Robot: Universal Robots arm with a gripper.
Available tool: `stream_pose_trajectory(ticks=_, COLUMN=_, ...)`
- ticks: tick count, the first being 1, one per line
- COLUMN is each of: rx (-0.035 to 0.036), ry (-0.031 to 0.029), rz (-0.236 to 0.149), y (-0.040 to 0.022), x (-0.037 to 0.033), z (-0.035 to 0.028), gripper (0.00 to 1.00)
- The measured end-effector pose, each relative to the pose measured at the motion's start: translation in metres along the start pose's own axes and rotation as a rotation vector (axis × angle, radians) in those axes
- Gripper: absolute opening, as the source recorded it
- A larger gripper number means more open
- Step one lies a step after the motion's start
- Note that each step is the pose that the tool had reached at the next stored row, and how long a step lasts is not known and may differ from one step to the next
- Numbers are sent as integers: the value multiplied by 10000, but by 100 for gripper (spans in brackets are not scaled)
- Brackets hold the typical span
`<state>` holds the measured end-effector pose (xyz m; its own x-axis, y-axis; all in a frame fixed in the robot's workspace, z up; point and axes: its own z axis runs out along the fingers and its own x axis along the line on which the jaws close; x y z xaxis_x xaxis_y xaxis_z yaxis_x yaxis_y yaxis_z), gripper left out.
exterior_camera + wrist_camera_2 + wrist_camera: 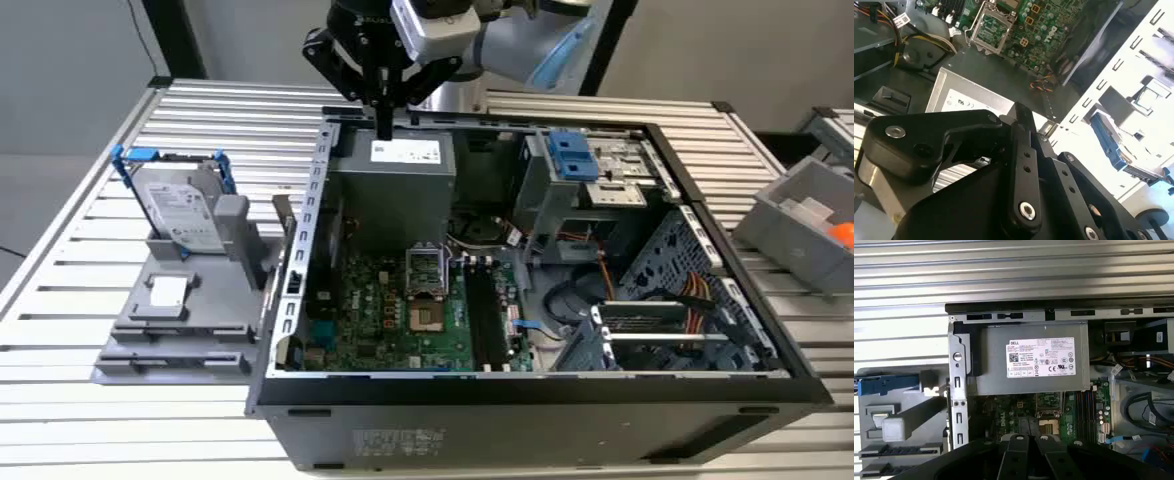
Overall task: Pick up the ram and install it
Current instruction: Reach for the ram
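Observation:
My gripper [384, 130] hangs over the back edge of the open computer case [300, 300], above the grey power supply [394, 170]. Its black fingers [1016, 455] lie together with nothing between them. A thin flat board that looks like the ram [283, 222] stands on edge in the grey fixture [187, 320], just outside the case wall on the exterior view's left. It is well apart from the gripper. The motherboard [387, 315] lies on the case floor, and its long black slots [481, 315] run beside the processor socket [424, 275]. In the second wrist view the fingers [1024, 150] hang over the power supply [969, 100].
A silver hard drive in a blue frame [180, 200] stands upright at the back of the fixture. A blue drive-bay latch [570, 155] and cables [667, 290] crowd the case on the exterior view's right. A grey bin [807, 225] sits on the slatted table [80, 400].

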<state>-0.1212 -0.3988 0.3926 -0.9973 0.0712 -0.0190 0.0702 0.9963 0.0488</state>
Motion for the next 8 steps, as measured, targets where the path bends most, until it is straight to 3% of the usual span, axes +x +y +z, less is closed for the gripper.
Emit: stream_pose_trajectory(ticks=8, rx=0, ry=0, rz=0, y=0, x=0, z=0, gripper=0)
